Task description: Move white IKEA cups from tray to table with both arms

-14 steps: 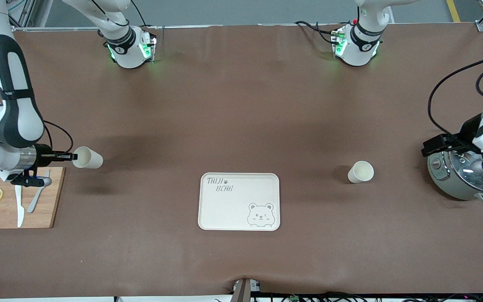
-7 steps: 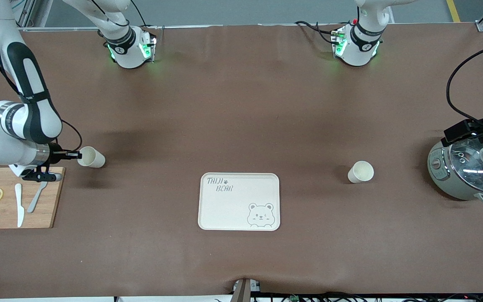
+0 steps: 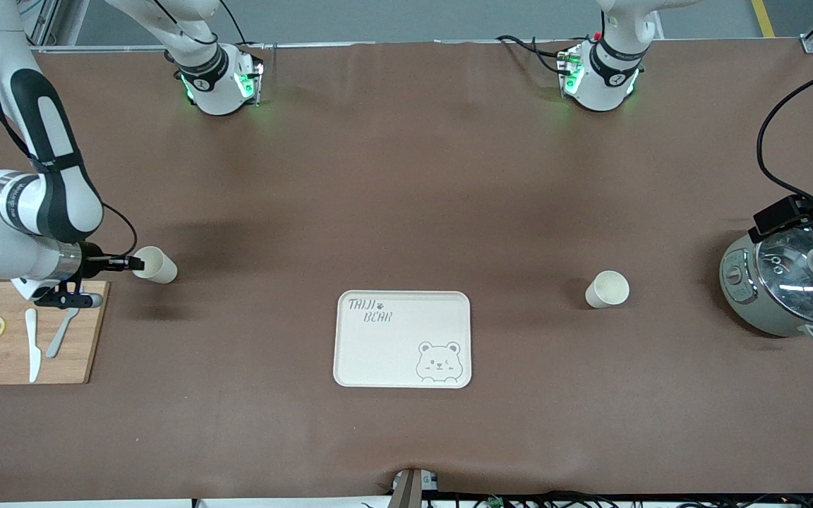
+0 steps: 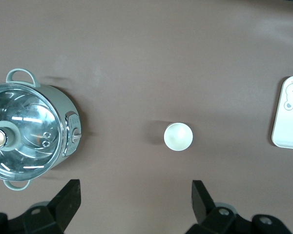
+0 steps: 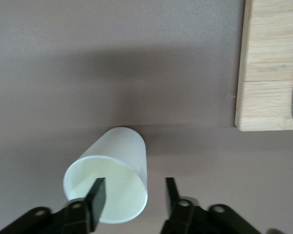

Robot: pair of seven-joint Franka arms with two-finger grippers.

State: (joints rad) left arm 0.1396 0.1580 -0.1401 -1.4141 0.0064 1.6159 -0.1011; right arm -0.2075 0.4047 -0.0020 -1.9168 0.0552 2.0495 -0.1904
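- Since the earlier frame, right hand (image 3: pixel 135 264) has barely shifted, fingers straddling one cup's (image 3: pixel 155 265) rim, not visibly clamped, beside the cutting board (image 3: pixel 89 331).
- Left hand (image 4: pixel 134 204), wide open, has risen over the pot (image 3: pixel 787 293).
- Second cup (image 3: pixel 607 288) stands on the worktop (image 3: pixel 406 176), between tray (image 3: pixel 378 353) and pot.

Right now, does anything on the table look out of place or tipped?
No: the cup beside the cutting board stands upright, with one finger of the right gripper inside its rim. The other cup stands upright; the left gripper is open above the pot.
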